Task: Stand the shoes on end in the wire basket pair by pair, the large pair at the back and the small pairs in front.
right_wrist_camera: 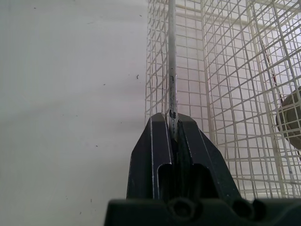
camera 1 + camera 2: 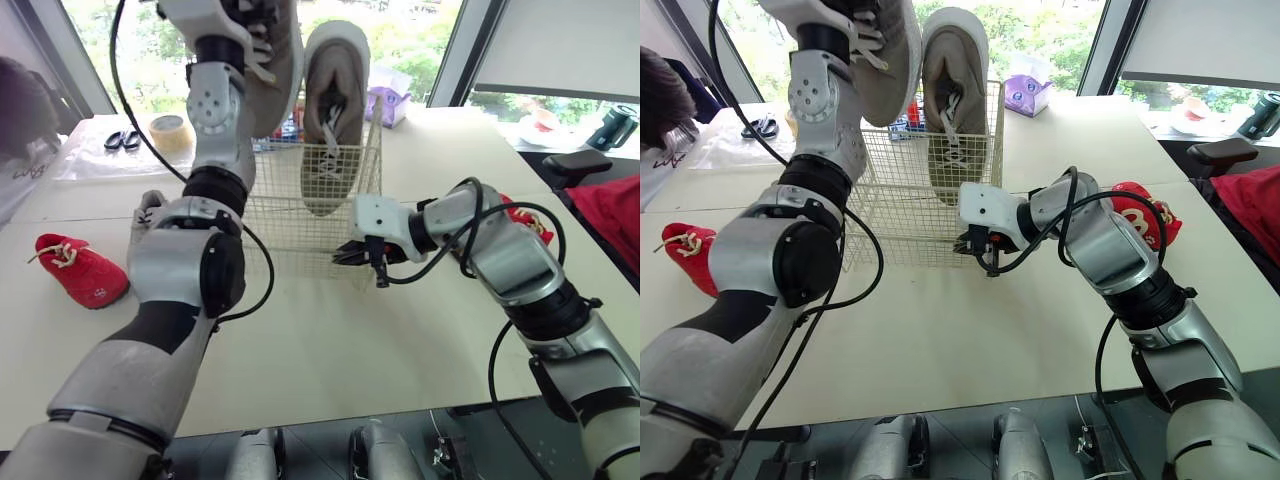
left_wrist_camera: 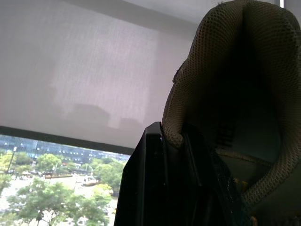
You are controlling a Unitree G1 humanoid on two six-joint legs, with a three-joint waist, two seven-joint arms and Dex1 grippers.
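Observation:
My left gripper (image 3: pixel 172 137) is raised high over the wire basket (image 2: pixel 290 218) and is shut on the heel collar of a large grey shoe (image 2: pixel 276 62), which hangs above the basket's back left. The other large grey shoe (image 2: pixel 331 118) stands on end at the back right of the basket. At the basket's near right corner, my right gripper (image 1: pixel 172 123) is shut on the upright wire. A small red shoe (image 2: pixel 84 271) lies on the table at the left. Another red shoe (image 2: pixel 1140 214) lies behind my right arm. A small grey shoe (image 2: pixel 148 207) peeks out beside my left arm.
A tape roll (image 2: pixel 172 131) and scissors (image 2: pixel 122 140) lie at the back left, and a purple tissue pack (image 2: pixel 391 101) sits behind the basket. A person (image 2: pixel 662 98) is at the left edge. Red cloth (image 2: pixel 612 212) and a dark mug (image 2: pixel 612 127) are at the right.

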